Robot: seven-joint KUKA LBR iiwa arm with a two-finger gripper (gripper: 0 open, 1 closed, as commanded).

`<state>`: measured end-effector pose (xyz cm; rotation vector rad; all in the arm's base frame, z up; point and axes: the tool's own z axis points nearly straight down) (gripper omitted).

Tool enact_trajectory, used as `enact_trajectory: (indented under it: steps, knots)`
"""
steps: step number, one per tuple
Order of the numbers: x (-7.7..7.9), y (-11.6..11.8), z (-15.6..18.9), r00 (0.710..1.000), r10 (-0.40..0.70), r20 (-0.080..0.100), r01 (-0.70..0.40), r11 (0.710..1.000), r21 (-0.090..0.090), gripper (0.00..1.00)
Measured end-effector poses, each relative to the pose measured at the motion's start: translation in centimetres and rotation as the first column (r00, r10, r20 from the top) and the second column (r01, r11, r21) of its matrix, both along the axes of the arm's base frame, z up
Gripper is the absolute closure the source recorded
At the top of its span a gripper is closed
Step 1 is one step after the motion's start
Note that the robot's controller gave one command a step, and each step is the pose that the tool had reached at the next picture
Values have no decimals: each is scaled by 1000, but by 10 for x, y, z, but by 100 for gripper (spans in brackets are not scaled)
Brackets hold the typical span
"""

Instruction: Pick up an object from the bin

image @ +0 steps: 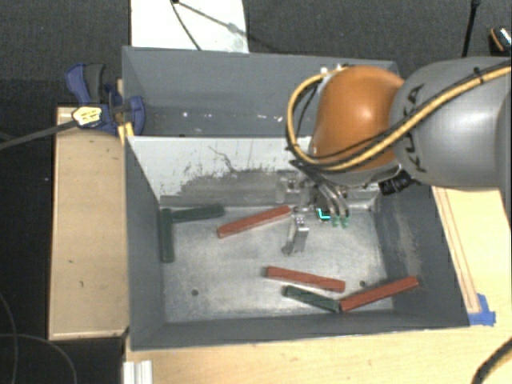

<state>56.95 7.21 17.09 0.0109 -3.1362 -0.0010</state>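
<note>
My gripper [298,238] hangs below the orange cover in the middle right of the bin, low over the floor. A red-brown flat stick [253,222] lies slanted just to its left, and the stick's right end reaches up to the gripper. Whether the two touch I cannot tell. Below the gripper a second red-brown stick [305,278] lies flat on the floor, apart from it.
A dark green stick [311,298] and another red-brown stick [379,293] lie along the front wall at the right. Two dark green sticks form an L at the left, one upright [166,234] and one across [195,213]. The arm covers the bin's back right corner.
</note>
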Motion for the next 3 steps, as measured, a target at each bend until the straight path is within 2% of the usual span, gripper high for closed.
enact_trajectory:
  steps: [1,2,3]
  knots:
    - [-80,-44,-104,999,32,-1,-32,999,-1,0]
    - [-77,-42,-101,1000,30,8,-30,1000,0,100]
    - [-65,-31,41,996,89,16,-89,996,0,100]
